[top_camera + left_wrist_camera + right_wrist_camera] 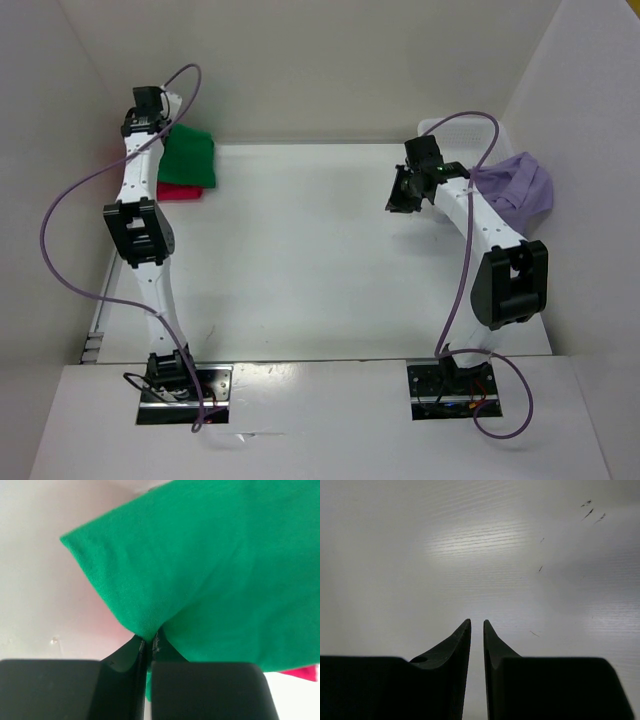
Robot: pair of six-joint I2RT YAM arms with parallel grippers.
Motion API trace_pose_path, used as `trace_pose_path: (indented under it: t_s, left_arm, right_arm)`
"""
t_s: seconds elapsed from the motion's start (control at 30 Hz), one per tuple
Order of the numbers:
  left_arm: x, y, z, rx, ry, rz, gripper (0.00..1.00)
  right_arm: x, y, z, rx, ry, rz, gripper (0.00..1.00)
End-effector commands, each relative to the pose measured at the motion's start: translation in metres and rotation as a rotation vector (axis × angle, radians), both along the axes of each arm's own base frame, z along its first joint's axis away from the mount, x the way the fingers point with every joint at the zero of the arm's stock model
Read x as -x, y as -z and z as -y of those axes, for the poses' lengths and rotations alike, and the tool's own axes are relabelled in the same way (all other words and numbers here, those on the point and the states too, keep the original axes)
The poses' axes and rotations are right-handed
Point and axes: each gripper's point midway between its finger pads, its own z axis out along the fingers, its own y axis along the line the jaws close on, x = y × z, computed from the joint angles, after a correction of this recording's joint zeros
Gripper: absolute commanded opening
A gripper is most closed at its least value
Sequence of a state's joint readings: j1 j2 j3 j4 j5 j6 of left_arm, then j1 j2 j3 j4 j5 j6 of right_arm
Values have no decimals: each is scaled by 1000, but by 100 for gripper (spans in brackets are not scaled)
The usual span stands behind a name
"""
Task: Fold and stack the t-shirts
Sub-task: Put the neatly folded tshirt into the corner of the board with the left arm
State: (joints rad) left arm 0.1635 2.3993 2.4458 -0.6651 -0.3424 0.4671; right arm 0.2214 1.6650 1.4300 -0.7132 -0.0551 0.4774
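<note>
Far left on the table, the green t-shirt (190,158) lies folded on top of the red t-shirt (180,191), whose edge shows below it. In the left wrist view my left gripper (148,642) is shut on a pinched fold of the green t-shirt (215,570), with a sliver of the red t-shirt (302,672) at the lower right. The lavender t-shirt (520,185) hangs crumpled over the basket at the far right. My right gripper (398,200) hovers over bare table to the left of it, its jaws (477,625) a narrow gap apart with nothing between them.
A white plastic basket (432,126) stands at the back right, partly behind the right arm. White walls close in the table (300,260) on the left, back and right. Purple cables loop off both arms.
</note>
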Motion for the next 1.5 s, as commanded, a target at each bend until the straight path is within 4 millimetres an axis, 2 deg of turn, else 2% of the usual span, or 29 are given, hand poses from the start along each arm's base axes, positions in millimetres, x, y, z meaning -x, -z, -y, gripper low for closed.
trace_pose_path:
  t_s: [0.0, 0.03, 0.07, 0.13, 0.23, 0.3, 0.37, 0.43, 0.53, 0.57, 0.6, 0.63, 0.67, 0.8, 0.87, 0.9, 1.0, 1.03, 1.1, 1.13, 1.2, 1.23, 1.27, 1.3, 1.33, 1.37, 1.4, 1.43, 1.47]
  left_arm:
    - [-3, 2, -16, 21, -17, 26, 0]
    - [-5, 16, -17, 25, -17, 2, 0]
    - [-3, 17, -23, 31, -22, 3, 0]
    - [-2, 37, -30, 38, -35, -30, 0]
    - [-3, 50, -44, 40, -57, -40, 0]
    - [-5, 42, -51, 35, -66, -15, 0]
    - [-8, 50, -52, 29, -59, -27, 2]
    - [-9, 52, -65, -10, -80, -25, 10]
    - [-11, 44, -80, -54, -123, 2, 20]
    - [-11, 47, -82, -59, -130, -2, 26]
    - [-7, 47, -89, -66, -149, -4, 28]
    - [-10, 40, -90, -71, -150, 18, 31]
    - [-5, 39, -99, -80, -173, 16, 42]
    - [-3, 35, -105, -81, -195, 29, 64]
    - [-3, 17, -105, -82, -201, 65, 67]
    - [-1, 19, -105, -80, -201, 54, 67]
    - [5, 3, -95, -33, -190, 72, 69]
    - [4, -7, -86, 16, -163, 97, 69]
    - [12, -12, -64, 111, -97, 67, 70]
    - [17, -22, -29, 238, 42, 48, 72]
    - [24, -35, 20, 401, 208, 37, 75]
    - [38, -54, 45, 485, 282, 38, 75]
    - [45, -51, 82, 644, 412, 18, 75]
    - [53, -54, 98, 707, 464, 9, 75]
    - [60, -71, 115, 734, 525, 32, 75]
    - [64, -70, 136, 784, 575, 21, 75]
    - [74, -39, 147, 829, 557, -54, 79]
    - [74, -46, 154, 797, 581, -25, 79]
    - [79, -36, 172, 790, 598, -53, 79]
  right_arm:
    - [-1, 1, 7, 23, 1, 2, 21]
    - [-1, 1, 7, 23, 1, 2, 21]
    - [-4, 1, 5, 14, -5, 1, 21]
    - [-4, -2, 5, 14, -5, 3, 21]
    - [-3, -5, 3, 12, -18, 3, 21]
    - [-1, -4, 2, 6, -23, -7, 21]
    - [-1, -4, 2, 6, -23, -8, 21]
    - [0, -4, 1, -1, -29, -9, 21]
    - [2, -3, 0, -7, -34, -20, 22]
    - [2, -3, 0, -7, -34, -20, 24]
    - [2, -3, 0, -7, -34, -20, 25]
    - [4, -3, 0, -10, -26, -30, 25]
    - [5, -6, 0, -12, -26, -21, 25]
    - [5, -6, -2, -19, -32, -23, 27]
    - [5, -6, -2, -19, -32, -23, 27]
    - [4, -10, -4, -28, -37, -15, 27]
    - [3, -13, -2, -20, -31, -12, 31]
    - [1, -21, 2, -4, -17, 8, 33]
    - [-7, -42, 6, 23, -14, 56, 39]
    - [-13, -53, 15, 61, 19, 83, 53]
    - [-25, -87, 31, 143, 63, 139, 65]
    - [-34, -98, 61, 232, 160, 154, 76]
    - [-40, -106, 78, 269, 222, 158, 83]
    - [-49, -114, 95, 312, 274, 150, 91]
    - [-54, -117, 133, 368, 380, 136, 99]
    - [-62, -135, 151, 372, 446, 169, 99]
    - [-57, -128, 170, 415, 482, 109, 100]
    - [-63, -110, 186, 453, 527, 50, 100]
    - [-58, -113, 218, 523, 611, 38, 100]
